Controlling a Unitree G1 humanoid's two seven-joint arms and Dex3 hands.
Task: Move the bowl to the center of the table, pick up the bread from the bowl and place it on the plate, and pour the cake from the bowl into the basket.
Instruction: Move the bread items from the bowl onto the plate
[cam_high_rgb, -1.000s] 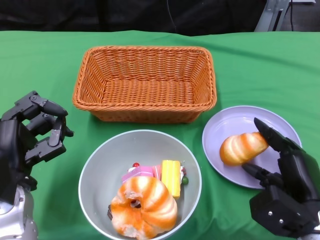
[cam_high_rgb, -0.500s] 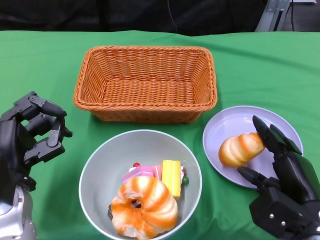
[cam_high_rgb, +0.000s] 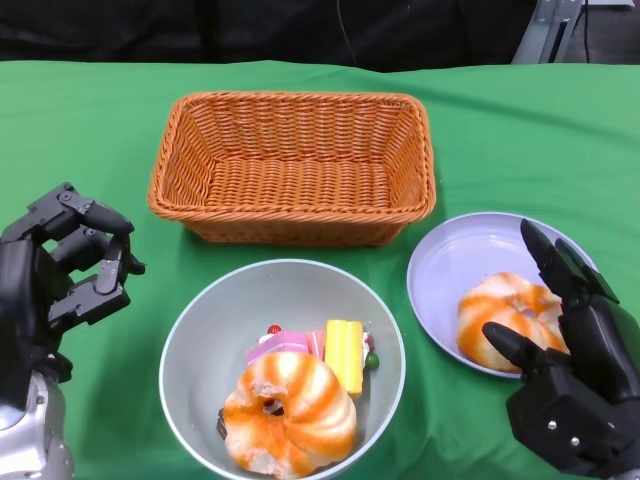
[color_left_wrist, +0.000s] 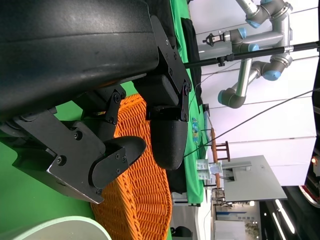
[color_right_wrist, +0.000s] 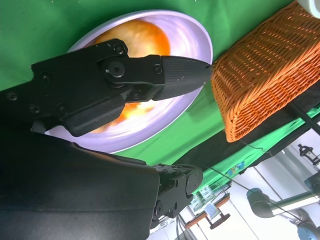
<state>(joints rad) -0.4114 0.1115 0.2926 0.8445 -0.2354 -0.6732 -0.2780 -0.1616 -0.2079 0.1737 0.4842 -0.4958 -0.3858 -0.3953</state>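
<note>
We see the bowl near the table's front-centre, just in front of the basket, w/ a striped bread ring still in it, plus cake pieces (pink and yellow) behind that ring. A second bread lies flat on the plate, which sits to the right of the bowl and near the basket's right front corner. Our right hand hovers over the plate's right edge, fingers spread and holding nothing; the thumb tip is over the bread, contact unclear. The right wrist view shows the same: a finger stretched over the bread on the plate, basket beyond. Our left hand hangs left of the bowl, apart from it, fingers curled closed, nothing in them. Left wrist view shows its fingers over the basket.
</note>
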